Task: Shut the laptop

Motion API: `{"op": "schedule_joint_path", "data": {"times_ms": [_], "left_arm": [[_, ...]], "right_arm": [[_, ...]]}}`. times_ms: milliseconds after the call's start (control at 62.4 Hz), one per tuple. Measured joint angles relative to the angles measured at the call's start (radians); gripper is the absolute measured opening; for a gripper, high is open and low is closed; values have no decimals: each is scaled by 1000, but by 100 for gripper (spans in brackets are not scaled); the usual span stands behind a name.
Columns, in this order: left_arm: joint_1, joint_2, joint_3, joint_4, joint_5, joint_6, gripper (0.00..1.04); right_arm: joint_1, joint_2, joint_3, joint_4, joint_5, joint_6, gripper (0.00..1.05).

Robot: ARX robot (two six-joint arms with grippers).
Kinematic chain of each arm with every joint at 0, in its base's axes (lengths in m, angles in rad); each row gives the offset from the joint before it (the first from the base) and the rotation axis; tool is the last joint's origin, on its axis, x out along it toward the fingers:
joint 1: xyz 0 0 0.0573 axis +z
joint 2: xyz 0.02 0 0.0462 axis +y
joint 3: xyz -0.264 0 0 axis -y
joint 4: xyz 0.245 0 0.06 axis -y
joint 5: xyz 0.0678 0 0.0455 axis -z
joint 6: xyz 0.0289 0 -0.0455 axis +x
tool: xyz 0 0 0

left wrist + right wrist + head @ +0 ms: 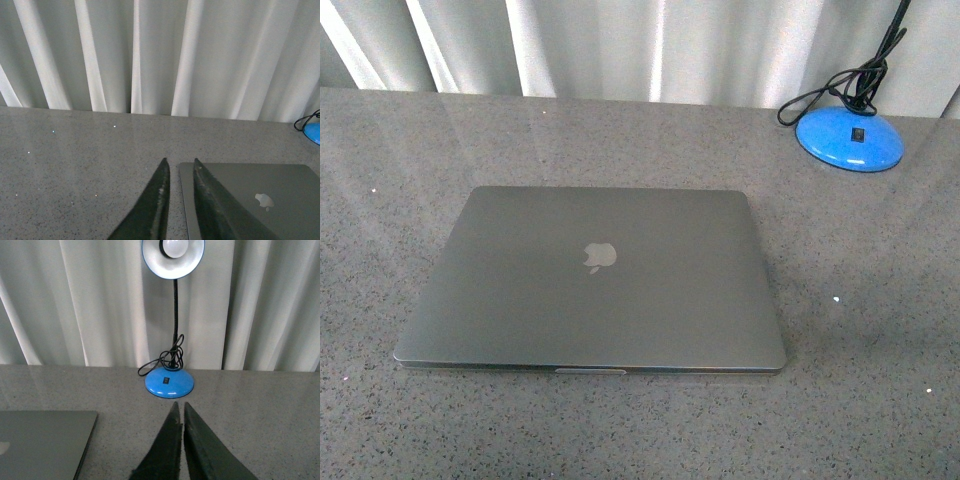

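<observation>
- laptop [590, 280] lid is fully down, flat on the base, apple logo [601, 256] facing up. No visible gap along the front edge in the front view.
- It sits flat on the grey speckled desk [860, 400], roughly centre, front edge towards the robot, turned slightly off square.
- Judgement: the close step looks done. Nothing left to push down.
- left pincer [180, 167]: fingers nearly together, a narrow gap between the tips, gripping nothing. It is held back on the robot's side, well above desk height. It isn't over the lid; no contact visible.
- right pincer [179, 410]: fingers practically shut, only a thin slit, empty. It sits over bare desk to the right of the laptop, apart from it, pointing at the lamp.
- Neither arm shows in the front view, so both are clear of the laptop's near side.
- Around it: blue-based desk lamp [169, 382] at the far right of the desk, black gooseneck, cable [835, 90] coiled on the base. Well apart from the laptop.
- White curtain [150, 55] behind the desk's far edge.
- Next move, as I read it: no more manipulation. Pull both arms back and up.
- Risk is low. Neither pincer is close enough to clip the laptop.
</observation>
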Motion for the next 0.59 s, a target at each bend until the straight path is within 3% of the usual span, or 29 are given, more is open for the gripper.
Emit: {"op": "schedule_joint_path", "data": {"times_ms": [433, 497, 593], "left_arm": [[0, 0, 0, 0, 0, 0, 98], [0, 0, 0, 0, 0, 2, 98], [0, 0, 0, 0, 0, 2, 98]], "right_arm": [[0, 0, 0, 0, 0, 0, 85], [0, 0, 0, 0, 0, 2, 96], [0, 0, 0, 0, 0, 4, 94]]}}
